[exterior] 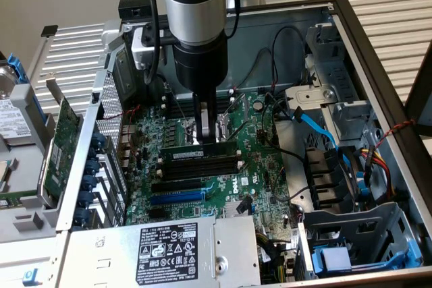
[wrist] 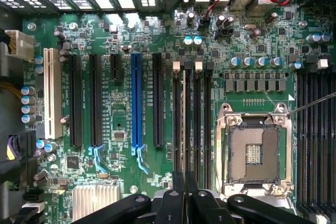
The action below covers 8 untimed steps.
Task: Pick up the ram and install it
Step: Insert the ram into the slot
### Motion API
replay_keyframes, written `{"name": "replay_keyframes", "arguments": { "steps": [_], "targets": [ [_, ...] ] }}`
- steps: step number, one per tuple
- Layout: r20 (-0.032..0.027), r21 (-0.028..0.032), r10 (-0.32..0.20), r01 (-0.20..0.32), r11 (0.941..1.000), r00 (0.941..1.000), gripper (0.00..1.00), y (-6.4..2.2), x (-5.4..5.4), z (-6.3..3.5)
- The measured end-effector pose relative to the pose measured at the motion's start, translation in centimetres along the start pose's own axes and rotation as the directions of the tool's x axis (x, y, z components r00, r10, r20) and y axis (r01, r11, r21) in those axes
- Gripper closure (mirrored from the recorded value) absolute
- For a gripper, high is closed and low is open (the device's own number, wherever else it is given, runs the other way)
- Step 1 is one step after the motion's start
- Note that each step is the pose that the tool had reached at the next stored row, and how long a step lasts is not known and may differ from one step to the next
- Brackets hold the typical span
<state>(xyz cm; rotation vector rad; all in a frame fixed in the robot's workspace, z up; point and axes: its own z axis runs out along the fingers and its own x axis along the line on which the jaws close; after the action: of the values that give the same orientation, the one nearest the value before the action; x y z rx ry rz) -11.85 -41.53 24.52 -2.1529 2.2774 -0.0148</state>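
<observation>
The ram is a thin green stick standing on edge over the black memory slots in the middle of the motherboard. My gripper comes straight down on it from above, and its two dark fingers are shut on the stick's top edge near the middle. In the wrist view the ram runs edge-on as a pale line along one slot of the bank, straight out from my gripper. Whether the stick is pressed fully into the slot I cannot tell.
The open computer case surrounds the board. A bare CPU socket lies beside the slots. A larger green expansion card leans at the exterior view's left. The power supply sits in front, and cables and a drive cage are on the right.
</observation>
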Motion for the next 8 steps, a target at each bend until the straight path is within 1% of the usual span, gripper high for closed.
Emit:
{"name": "replay_keyframes", "arguments": {
  "steps": [8],
  "targets": [
    [-0.0006,0.0003,-0.001,0.001,1.0000,1.0000,0.87,0.00,0.07,0.10]
  ]
}}
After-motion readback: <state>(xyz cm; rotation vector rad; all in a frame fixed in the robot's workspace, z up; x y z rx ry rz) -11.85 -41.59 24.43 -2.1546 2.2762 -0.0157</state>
